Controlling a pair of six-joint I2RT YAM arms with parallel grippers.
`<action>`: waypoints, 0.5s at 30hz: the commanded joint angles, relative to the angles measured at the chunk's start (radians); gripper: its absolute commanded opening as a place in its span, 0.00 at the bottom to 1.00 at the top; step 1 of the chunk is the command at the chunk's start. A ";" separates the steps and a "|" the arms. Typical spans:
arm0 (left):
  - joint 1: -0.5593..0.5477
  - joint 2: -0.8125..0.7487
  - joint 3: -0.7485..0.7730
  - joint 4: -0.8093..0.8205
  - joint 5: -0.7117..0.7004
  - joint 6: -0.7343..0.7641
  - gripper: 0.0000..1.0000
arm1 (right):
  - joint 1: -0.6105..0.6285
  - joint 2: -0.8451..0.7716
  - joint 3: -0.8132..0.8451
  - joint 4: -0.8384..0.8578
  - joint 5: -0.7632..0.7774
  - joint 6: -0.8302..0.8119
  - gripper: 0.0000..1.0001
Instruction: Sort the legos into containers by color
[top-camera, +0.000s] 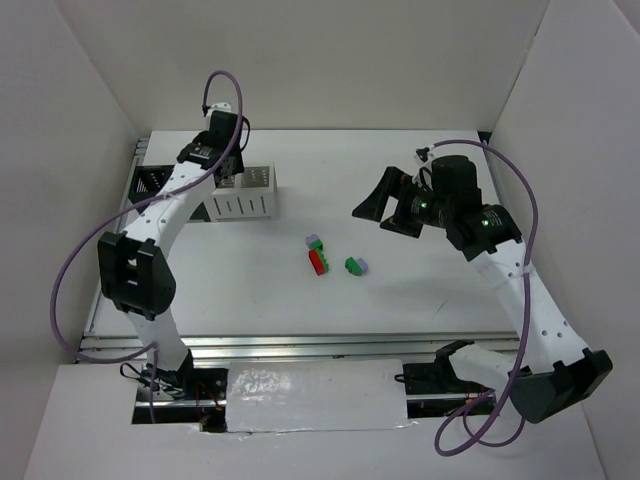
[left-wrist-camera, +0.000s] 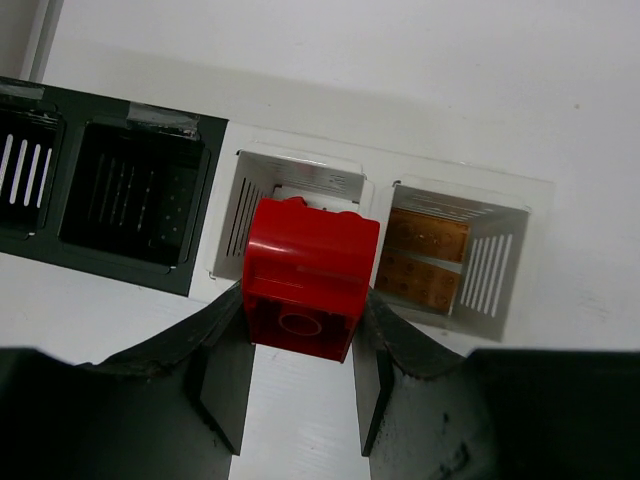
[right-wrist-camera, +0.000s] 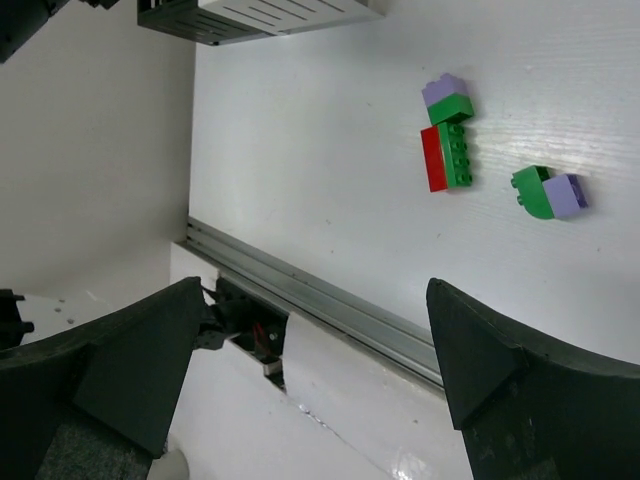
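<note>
Up by the far left corner of the table (top-camera: 250, 300), the left gripper (left-wrist-camera: 300, 345) hangs over the containers. Its fingers are clamped on a red brick (left-wrist-camera: 310, 265), one finger pressed against each side. Seen from the left wrist, the brick sits above the left compartment of the two joined white containers (left-wrist-camera: 300, 175). How high above the rim it is, I cannot tell. The right compartment has two orange-brown bricks (left-wrist-camera: 425, 255) lying on its floor. The black container (left-wrist-camera: 120, 265) stands just beside the white pair, on the side toward the table's left edge.

Over on the right half of the table, nearer the far edge, the right gripper (right-wrist-camera: 315, 300) hovers with its fingers spread wide apart and nothing between them. It is well apart from the loose legos, which lie near the middle of the table. One is a cluster (right-wrist-camera: 448, 140) of a lavender brick, green bricks and a long red brick, all touching. Just beside it, toward the right edge, is a pair (right-wrist-camera: 550, 192) made of a rounded green brick touching a lavender one.
</note>
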 joint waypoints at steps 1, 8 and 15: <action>0.017 0.048 0.077 -0.055 -0.043 -0.027 0.19 | 0.001 -0.038 -0.008 -0.034 0.028 -0.053 1.00; 0.037 0.113 0.105 -0.061 -0.049 -0.044 0.38 | 0.001 -0.032 -0.009 -0.046 -0.004 -0.076 1.00; 0.046 0.110 0.060 -0.053 -0.035 -0.072 0.75 | 0.001 0.002 0.012 -0.064 0.011 -0.100 1.00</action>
